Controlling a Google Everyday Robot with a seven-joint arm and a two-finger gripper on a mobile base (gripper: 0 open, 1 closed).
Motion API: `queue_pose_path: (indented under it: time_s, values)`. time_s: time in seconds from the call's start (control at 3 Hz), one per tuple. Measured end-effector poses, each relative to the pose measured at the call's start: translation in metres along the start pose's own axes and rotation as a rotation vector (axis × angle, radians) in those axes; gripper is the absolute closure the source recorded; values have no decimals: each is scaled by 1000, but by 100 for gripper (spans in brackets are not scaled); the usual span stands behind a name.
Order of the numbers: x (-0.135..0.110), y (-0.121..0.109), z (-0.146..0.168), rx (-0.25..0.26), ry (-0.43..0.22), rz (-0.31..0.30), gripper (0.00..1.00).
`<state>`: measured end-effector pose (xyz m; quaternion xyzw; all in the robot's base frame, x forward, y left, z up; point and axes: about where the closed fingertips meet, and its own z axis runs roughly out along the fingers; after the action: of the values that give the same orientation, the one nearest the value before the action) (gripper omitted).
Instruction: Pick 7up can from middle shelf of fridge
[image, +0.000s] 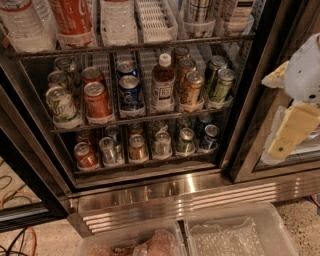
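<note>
The fridge (175, 192) stands in front of me with its left glass door open. The 7up can (61, 105), pale with green marks and a silver top, stands at the front left end of the middle shelf (135, 118), with similar cans behind it. Right of it in the row are a red can (96, 100), a blue can (130, 92), a white-capped brown bottle (163, 82), gold cans (191, 87) and green cans (221, 84). My gripper (292, 107), white and yellowish, hangs at the far right in front of the shut right door, well away from the can.
The rack above holds large bottles (72, 17). The rack below holds only cans (145, 145). Black door frames (250, 100) flank the opening. Two clear plastic bins (230, 232) lie on the floor in front of the steel base. Cables (20, 200) lie at the lower left.
</note>
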<state>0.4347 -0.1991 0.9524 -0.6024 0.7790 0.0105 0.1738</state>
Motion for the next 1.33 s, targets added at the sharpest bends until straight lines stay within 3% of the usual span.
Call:
queue_pose_path:
  time_s: [0.33,0.67,1.0,1.33]
  values:
    - [-11,40,44,-102,-123,58,0]
    - [-37,85,79,-202,-260,148,0]
    - [-52,96,78,-242,-320,176,0]
    - [-52,96,78,-242,-320,176,0]
